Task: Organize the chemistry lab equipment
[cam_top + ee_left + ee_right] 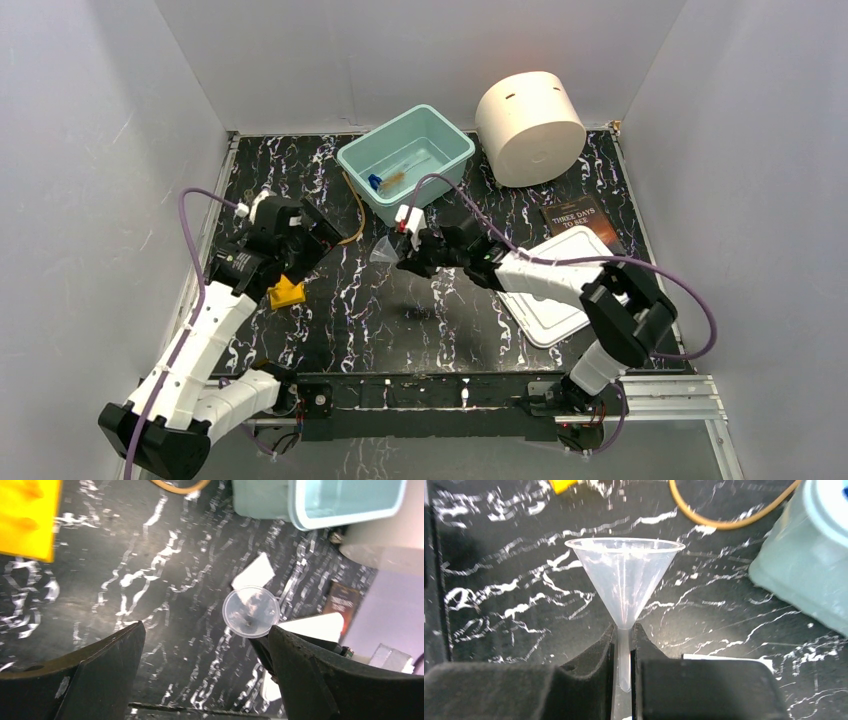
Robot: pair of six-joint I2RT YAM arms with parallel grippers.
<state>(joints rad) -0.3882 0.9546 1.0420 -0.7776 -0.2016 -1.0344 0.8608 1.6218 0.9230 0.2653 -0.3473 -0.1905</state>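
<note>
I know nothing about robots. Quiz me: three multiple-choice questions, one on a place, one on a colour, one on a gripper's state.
1. The amber rubber tubing lies: A inside the plastic bin; B on the table beside the bin; C held in the air.
2. The bin is: A pale teal; B red; C black.
3. The right gripper is: A open and empty; B shut on the tubing; C shut on the stem of the clear funnel.
Answers: 1 B, it curves over the tabletop. 2 A, walls and rim show it. 3 C, the stem is clamped.
</note>
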